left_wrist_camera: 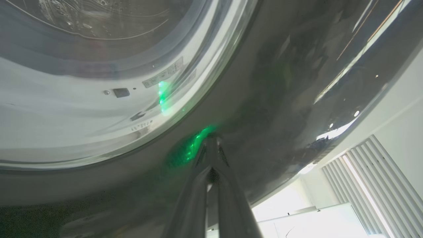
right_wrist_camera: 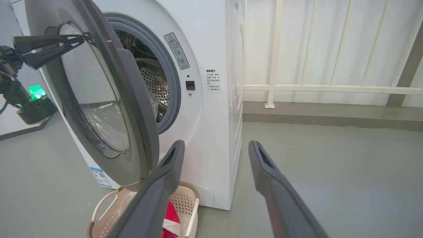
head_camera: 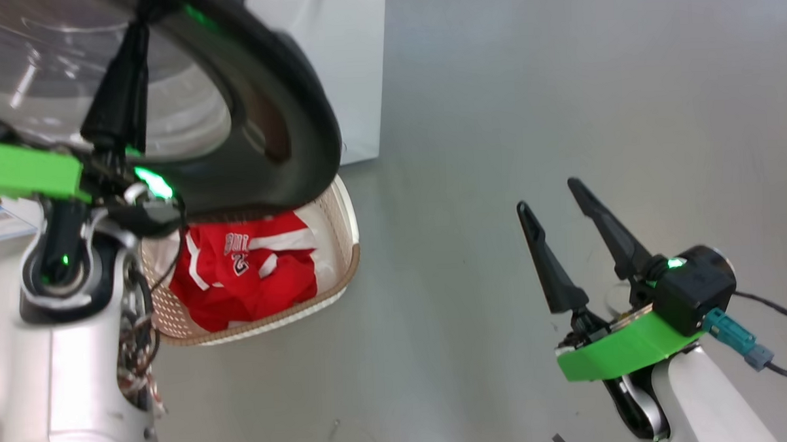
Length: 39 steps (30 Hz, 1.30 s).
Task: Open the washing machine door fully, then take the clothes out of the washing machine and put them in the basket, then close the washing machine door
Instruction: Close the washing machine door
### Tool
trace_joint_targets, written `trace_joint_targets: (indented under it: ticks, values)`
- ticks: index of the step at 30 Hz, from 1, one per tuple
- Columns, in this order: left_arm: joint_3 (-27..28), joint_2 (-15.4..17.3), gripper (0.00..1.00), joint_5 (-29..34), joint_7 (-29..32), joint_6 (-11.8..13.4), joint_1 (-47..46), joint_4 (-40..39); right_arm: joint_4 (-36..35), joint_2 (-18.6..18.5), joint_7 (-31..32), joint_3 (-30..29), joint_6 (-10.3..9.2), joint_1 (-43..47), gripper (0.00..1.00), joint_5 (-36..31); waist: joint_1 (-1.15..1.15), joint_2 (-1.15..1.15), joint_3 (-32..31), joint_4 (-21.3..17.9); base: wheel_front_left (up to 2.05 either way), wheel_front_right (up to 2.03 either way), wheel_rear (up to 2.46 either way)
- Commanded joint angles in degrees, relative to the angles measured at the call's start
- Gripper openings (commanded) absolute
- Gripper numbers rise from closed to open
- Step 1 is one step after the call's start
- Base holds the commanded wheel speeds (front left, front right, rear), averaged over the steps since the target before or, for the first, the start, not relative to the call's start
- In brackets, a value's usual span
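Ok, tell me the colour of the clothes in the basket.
The clothes are red with white trim; clearest in the head view.

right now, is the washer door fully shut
No, the door stands ajar, with the steel drum showing behind its edge.

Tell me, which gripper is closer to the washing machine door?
Left. The shut left gripper touches the black rim of the washing machine door; the right gripper hangs open off to the side, clear of it.

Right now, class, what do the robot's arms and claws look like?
The left claw and right claw each have two long tapered dark fingers on a bright green mount. Pale forearms; a teal plug with dark cable leaves the right wrist.
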Motion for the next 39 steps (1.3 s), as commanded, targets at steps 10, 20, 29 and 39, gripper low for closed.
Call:
trace_joint_targets:
  ticks: [10, 20, 29, 39]
  values:
    - [-0.36, 1.14, 0.00, -0.04, -1.70, -2.97, -7.65, 3.18, -1.49, 0.12, -0.36, 0.84, 0.34, -2.62, 1.00, -0.34, 0.00, 0.00, 3.09, -1.18, 0.00, 0.00, 0.00]
    - [0.40, 2.24, 0.00, 0.52, -2.32, -4.31, -11.82, 6.46, -1.62, 0.12, -0.36, 1.10, 0.34, -3.32, 1.00, -0.31, 0.00, 0.00, 4.58, -2.47, 0.00, 0.00, 0.00]
    - [0.82, 2.63, 0.00, 0.50, -2.20, -5.41, -12.79, 9.59, -1.22, 0.12, -0.36, 0.74, 0.34, -3.49, 1.00, -0.59, 0.00, 0.00, 4.37, -3.12, 0.00, 0.00, 0.00]
    - [0.18, 2.34, 1.00, 0.00, -0.72, -4.83, -7.01, 10.66, -0.28, 0.12, -0.36, 0.37, 0.34, -2.26, 1.00, -1.52, 0.00, 0.00, 0.40, -1.21, 0.00, 0.00, 0.00]
